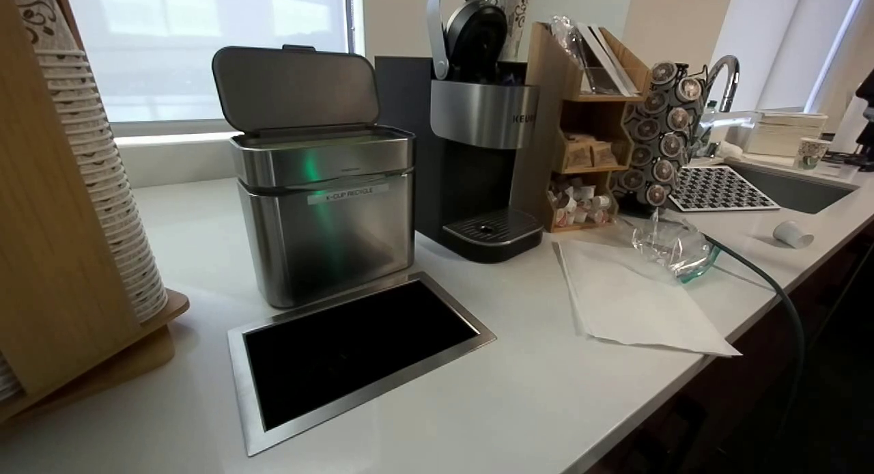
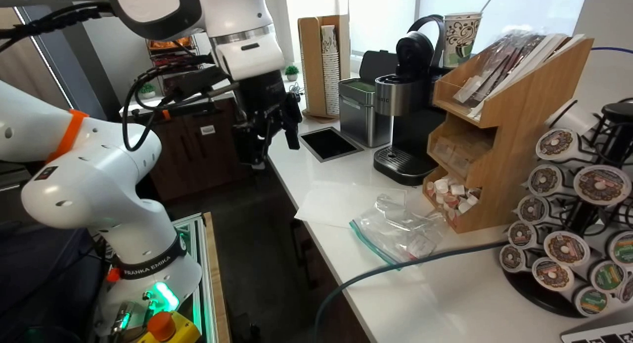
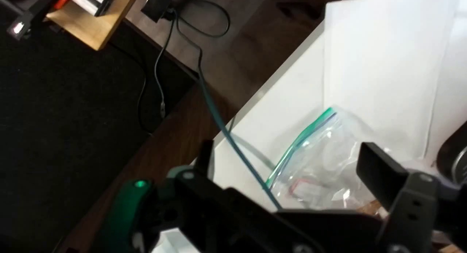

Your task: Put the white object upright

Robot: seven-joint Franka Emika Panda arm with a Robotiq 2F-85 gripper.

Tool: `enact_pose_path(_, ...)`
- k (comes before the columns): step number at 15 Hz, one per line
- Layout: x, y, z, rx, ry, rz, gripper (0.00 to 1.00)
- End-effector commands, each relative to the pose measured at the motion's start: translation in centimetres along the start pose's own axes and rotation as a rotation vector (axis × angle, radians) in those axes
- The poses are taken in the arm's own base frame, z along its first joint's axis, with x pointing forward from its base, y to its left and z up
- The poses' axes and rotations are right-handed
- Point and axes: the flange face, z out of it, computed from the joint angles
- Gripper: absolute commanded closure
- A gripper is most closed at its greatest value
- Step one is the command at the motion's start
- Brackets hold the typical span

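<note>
White, probably paper, your cup (image 1: pixel 793 234) lies on its side at three o'clock in an exterior view, near the edge of the table (image 1: pixel 532 365). Your fingers (image 3: pixel 381 174) are spread, holding nothing. Expect it light, crushable and apt to roll; pinch gently across mid-wall.

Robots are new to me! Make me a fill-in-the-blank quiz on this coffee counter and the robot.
The small white cup-shaped object lies on its ____.
The label on the silver metal bin reads K-CUP ____.
That bin's grey lid is not shut but ____.
The black gripper has its fingers not together but ____.
Missing words: side; RECYCLE; open; apart.
</note>
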Motion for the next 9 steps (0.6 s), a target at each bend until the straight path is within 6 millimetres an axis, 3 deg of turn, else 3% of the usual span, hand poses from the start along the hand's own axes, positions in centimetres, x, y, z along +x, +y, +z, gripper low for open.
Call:
enact_pose_path(1,3.3,3.9,1.3,-0.032,0.079,0.007,0.0)
enact_pose_path(2,4.2,4.7,1.2,-0.026,0.095,0.016,0.0)
enact_pose_path(3,2.8,3.6,0.5,-0.01,0.075,0.021,0.0)
enact_pose_path(5,3.8,4.6,1.0,-0.01,0.086,0.025,0.0)
enact_pose_path(9,4.0,4.6,1.2,-0.015,0.08,0.023,0.0)
